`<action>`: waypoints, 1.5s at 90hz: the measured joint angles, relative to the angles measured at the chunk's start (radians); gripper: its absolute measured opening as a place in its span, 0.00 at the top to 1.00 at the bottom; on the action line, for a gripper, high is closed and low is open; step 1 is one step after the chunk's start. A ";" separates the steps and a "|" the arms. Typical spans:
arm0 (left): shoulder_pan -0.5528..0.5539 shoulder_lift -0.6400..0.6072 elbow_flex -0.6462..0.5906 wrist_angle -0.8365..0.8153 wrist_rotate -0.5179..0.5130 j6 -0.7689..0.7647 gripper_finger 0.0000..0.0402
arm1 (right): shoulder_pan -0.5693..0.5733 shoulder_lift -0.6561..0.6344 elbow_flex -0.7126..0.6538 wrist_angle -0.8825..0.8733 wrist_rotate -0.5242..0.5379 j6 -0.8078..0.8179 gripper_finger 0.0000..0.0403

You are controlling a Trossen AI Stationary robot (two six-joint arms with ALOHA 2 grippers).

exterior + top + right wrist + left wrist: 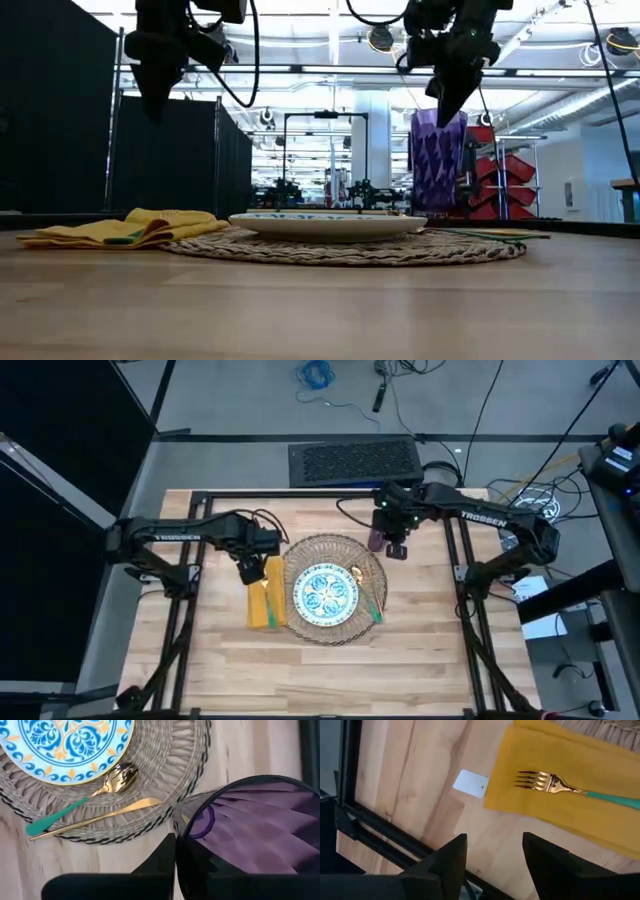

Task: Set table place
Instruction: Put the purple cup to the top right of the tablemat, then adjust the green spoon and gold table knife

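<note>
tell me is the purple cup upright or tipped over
Upright: in the low view the purple cup stands vertical with its mouth up, the right gripper on its rim.

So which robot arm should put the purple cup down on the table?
The right one. Its gripper is already closed on the purple cup by the mat. The left gripper is open and empty above the yellow napkin and fork.

Beyond the table we see a grey floor strewn with cables and a black case with a mesh panel. Black curtain panels stand at one side, with bright ceiling lights and red bins.
</note>
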State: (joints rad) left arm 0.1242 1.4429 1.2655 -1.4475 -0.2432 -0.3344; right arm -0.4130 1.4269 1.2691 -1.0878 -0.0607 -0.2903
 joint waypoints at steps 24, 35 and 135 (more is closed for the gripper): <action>0.000 0.000 0.000 0.038 -0.043 0.001 0.56 | 0.002 0.000 -0.076 0.032 0.043 0.027 1.00; 0.000 0.000 0.000 0.057 -0.043 0.009 0.56 | 0.003 0.001 -0.084 0.050 0.042 0.037 0.99; -0.023 0.000 -0.002 0.187 0.008 -0.067 0.56 | 0.542 -0.136 -0.189 0.220 0.217 0.898 0.61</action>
State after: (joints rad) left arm 0.1014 1.4433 1.2640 -1.2605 -0.2350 -0.4019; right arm 0.1291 1.2906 1.0805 -0.8673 0.1562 0.6074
